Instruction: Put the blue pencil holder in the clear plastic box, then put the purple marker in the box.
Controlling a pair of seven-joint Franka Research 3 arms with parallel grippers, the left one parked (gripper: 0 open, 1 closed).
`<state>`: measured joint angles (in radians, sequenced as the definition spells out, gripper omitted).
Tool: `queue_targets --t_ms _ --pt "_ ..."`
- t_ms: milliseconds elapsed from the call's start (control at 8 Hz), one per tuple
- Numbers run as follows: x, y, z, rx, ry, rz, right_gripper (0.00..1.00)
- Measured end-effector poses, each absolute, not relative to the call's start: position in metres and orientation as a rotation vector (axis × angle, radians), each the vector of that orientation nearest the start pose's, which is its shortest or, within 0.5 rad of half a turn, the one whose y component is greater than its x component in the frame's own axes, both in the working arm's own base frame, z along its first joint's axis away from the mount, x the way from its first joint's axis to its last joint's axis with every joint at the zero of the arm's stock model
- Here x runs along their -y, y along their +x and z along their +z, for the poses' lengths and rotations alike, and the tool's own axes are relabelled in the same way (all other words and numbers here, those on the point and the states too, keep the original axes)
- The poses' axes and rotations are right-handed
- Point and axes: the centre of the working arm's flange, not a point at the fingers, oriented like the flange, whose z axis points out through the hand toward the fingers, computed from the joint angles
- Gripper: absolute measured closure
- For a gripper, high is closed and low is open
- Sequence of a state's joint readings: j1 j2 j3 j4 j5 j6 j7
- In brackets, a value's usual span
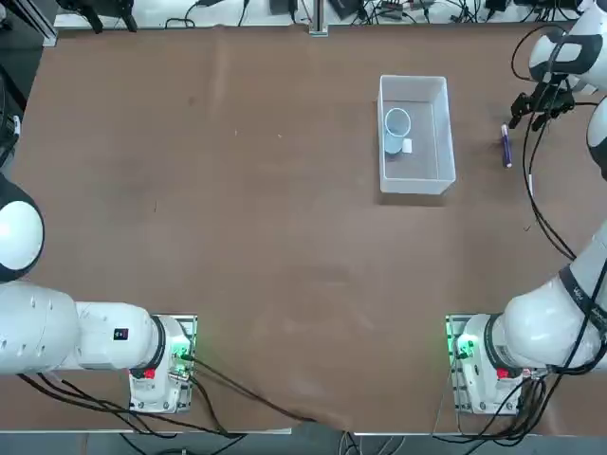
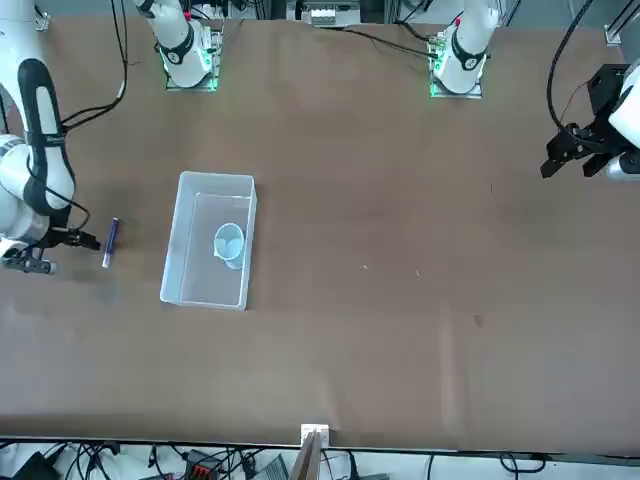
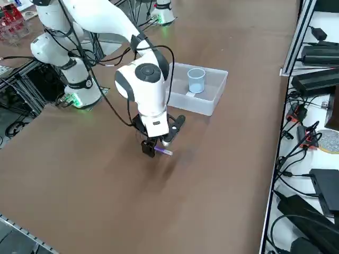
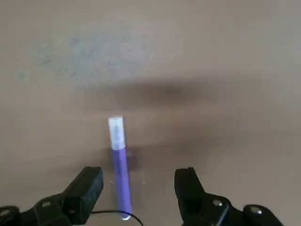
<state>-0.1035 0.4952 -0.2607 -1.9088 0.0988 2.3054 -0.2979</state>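
The blue pencil holder [image 1: 395,129] stands upright inside the clear plastic box [image 1: 413,80], against its left wall; it also shows as a pale cup [image 3: 196,80] within the box [image 3: 207,107]. To the right of the box, the purple marker [image 1: 506,147] lies flat on the table. My right gripper [image 1: 527,116] hangs low over it, open. In the wrist view the marker [image 4: 119,165] lies between the two fingers of the gripper [image 4: 138,186], closer to one finger [image 4: 88,186], and its whitish tip points away from them. Nothing is gripped.
The brown table [image 1: 237,209] spreads wide to the left of the box. Its right edge runs well beyond the marker. Black cables [image 1: 541,209] trail from my right arm over the table's right side.
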Motion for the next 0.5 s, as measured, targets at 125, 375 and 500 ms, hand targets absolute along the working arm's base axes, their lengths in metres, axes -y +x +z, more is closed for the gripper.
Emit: queue_targets --t_ms 125,375,500 --pt "0.206 0.582 0.232 -0.169 -3.154 0.148 0.07" --pt "0.195 0.576 0.217 -0.154 -3.168 0.099 0.07" --pt "0.19 0.569 0.207 -0.15 -3.175 0.086 0.09"
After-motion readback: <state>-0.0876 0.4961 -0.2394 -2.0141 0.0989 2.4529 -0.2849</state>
